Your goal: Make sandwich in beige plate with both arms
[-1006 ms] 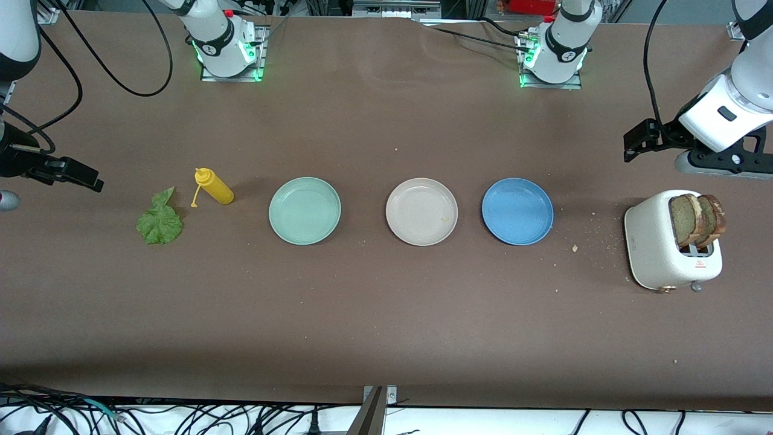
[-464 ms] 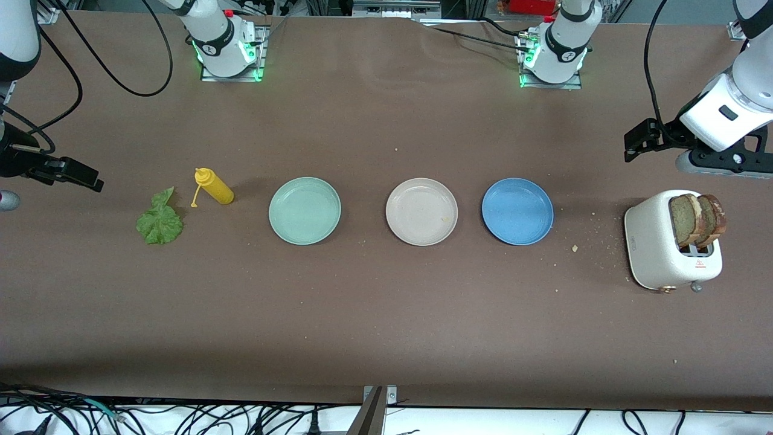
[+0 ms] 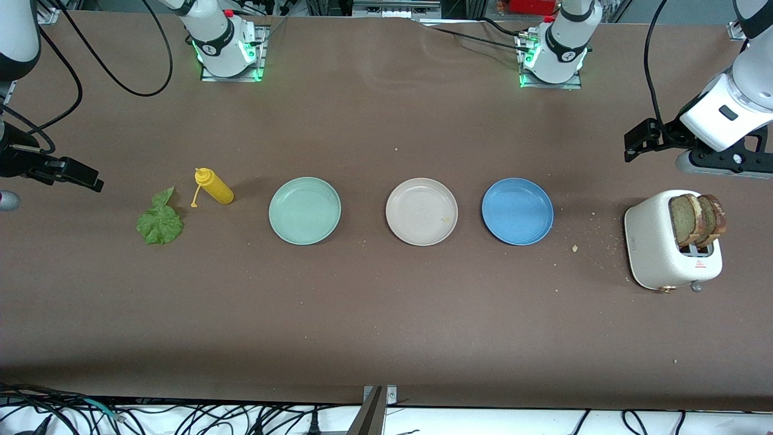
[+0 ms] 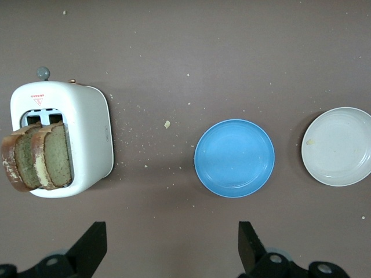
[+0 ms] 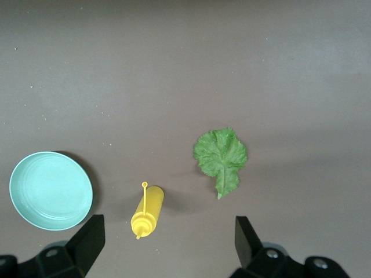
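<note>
The beige plate lies bare between a mint-green plate and a blue plate; it also shows in the left wrist view. Two brown bread slices stand in a white toaster at the left arm's end, also seen in the left wrist view. A green lettuce leaf lies at the right arm's end and shows in the right wrist view. My left gripper is open and empty, up beside the toaster. My right gripper is open and empty, up near the lettuce.
A yellow squeeze bottle stands upright between the lettuce and the mint-green plate, also in the right wrist view. Crumbs are scattered between the blue plate and the toaster. Both arm bases stand along the table edge farthest from the front camera.
The left arm's wrist has shifted very slightly. Nothing on the table has moved, and both grippers stay open.
</note>
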